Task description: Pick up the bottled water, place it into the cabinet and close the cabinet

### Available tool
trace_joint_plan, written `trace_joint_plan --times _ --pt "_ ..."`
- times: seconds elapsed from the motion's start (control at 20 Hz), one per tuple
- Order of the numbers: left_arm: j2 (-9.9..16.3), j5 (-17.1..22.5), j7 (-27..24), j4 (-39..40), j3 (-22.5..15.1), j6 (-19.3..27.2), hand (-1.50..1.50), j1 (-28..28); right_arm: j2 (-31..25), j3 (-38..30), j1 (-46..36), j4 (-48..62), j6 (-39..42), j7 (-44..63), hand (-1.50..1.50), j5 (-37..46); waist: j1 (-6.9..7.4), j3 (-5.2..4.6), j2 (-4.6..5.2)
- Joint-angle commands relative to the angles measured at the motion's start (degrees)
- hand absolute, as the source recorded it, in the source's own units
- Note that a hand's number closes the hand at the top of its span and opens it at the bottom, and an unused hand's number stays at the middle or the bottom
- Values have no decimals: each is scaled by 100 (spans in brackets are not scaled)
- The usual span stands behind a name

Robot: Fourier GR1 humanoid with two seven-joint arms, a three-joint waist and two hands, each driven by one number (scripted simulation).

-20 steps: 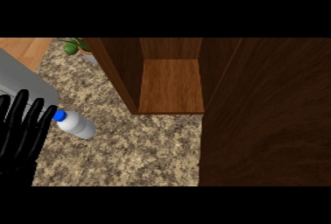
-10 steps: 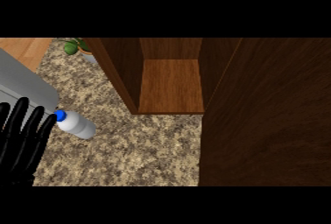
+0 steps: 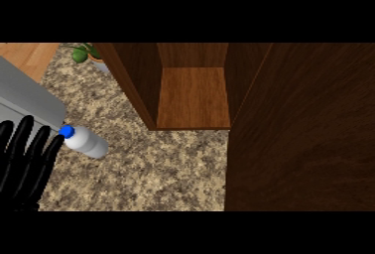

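At near left of the counter [image 3: 154,168], the left hand [image 3: 26,163] shows with fingers straight and spread, grasping nothing. Bottled water [image 3: 85,141] stands upright just right of the fingertips, blue cap on top; contact at the cap cannot be told. Long axis runs from cap at the top to base on the counter. Right hand not visible, so left is the nearer. Cabinet [image 3: 192,99] stands open, far and right of the bottle, its door [image 3: 307,129] swung toward the near right. Judgement: pick not yet made.
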Motion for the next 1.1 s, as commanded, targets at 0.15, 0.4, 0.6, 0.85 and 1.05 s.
trace_joint_plan --times 0.15,0.4,0.6,0.85,1.05 --pt "156 -95 -265 -451 552 84 -150 301 101 -98 394 -1055 -76 361 -150 -745 17 -5 2" --pt "145 303 -811 82 1030 -72 -150 601 35 -179 764 -1346 107 362 -150 -925 -14 -10 5" --pt "237 649 -1003 471 1399 -334 -150 840 17 -269 945 -1345 325 135 -150 -1086 -34 -14 -2" --pt "410 855 -1637 1582 1952 -628 -150 547 89 -256 1004 -1373 281 111 -150 -1068 -116 -19 16" --pt "487 932 -2075 2218 2110 -916 -150 586 114 -286 1212 -1248 493 -176 -150 -995 -81 -12 19"
